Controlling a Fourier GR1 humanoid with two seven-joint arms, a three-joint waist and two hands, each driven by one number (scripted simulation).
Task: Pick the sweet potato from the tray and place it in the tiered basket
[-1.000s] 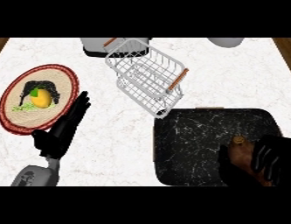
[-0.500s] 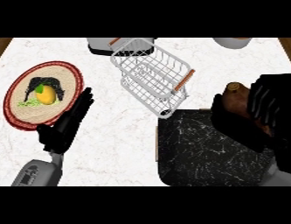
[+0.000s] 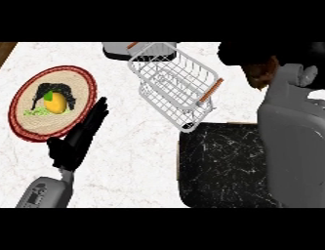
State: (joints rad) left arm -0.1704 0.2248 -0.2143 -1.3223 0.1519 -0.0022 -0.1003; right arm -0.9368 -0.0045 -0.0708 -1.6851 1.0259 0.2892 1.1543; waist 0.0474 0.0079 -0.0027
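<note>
At the upper right of the head view, the right hand (image 3: pixel 266 58) is raised above the counter, its black fingers curled round the brown sweet potato (image 3: pixel 264 74), of which only a small patch shows between the fingers. The hand and the sweet potato hang just to the right of the tiered basket (image 3: pixel 175 88), level with its right side and not over its wire compartments; whether they touch its rim cannot be told. The right grey forearm (image 3: pixel 302 146) runs from the lower right up to that hand and covers the right part of the tray (image 3: pixel 219 166), a dark, marbled, square tray lying on the white marble counter (image 3: pixel 136 156) just below the basket. The visible part of the tray bears nothing.

The tiered basket is white wire with a reddish-brown handle (image 3: pixel 210 90) on its right side; it sits tilted in the view, its lower corner close to the tray's upper edge. Behind it, at the counter's far edge, stands a grey appliance (image 3: pixel 136 49), partly hidden by the basket.

On the left lies a round plate (image 3: pixel 21 124) with a red rim, holding a yellow-orange piece of food with dark and green bits. The left hand (image 3: pixel 78 139) rests just beside the plate's right edge, fingers straight and relaxed, holding nothing.
</note>
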